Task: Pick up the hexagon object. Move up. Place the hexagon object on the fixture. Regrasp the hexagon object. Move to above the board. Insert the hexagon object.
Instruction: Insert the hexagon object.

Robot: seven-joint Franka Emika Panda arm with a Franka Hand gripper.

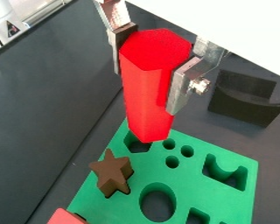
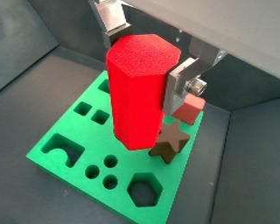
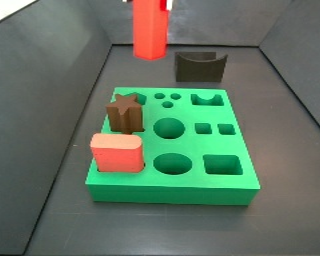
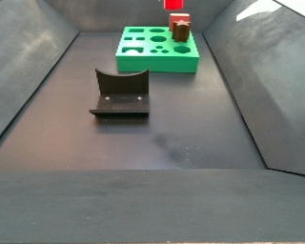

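Observation:
The gripper [image 1: 152,70] is shut on the red hexagon object [image 1: 149,83], which it holds upright by its upper part. The silver fingers [image 1: 181,83] press on two opposite sides. Both wrist views show the prism [image 2: 140,87] hanging above the green board [image 2: 78,129], its lower end over the board's edge region. In a side view the hexagon object [image 3: 149,28] is high above the board's far end [image 3: 196,145], with the gripper [image 3: 149,3] at the frame edge. The board's hexagon hole [image 2: 145,190] is open. The dark fixture [image 3: 200,66] stands beyond the board and is empty [image 4: 119,93].
A brown star piece [image 3: 125,112] stands in the board. A salmon-pink block [image 3: 117,152] sits next to it on the board's corner. Dark sloping walls [image 3: 69,90] enclose the floor on both sides.

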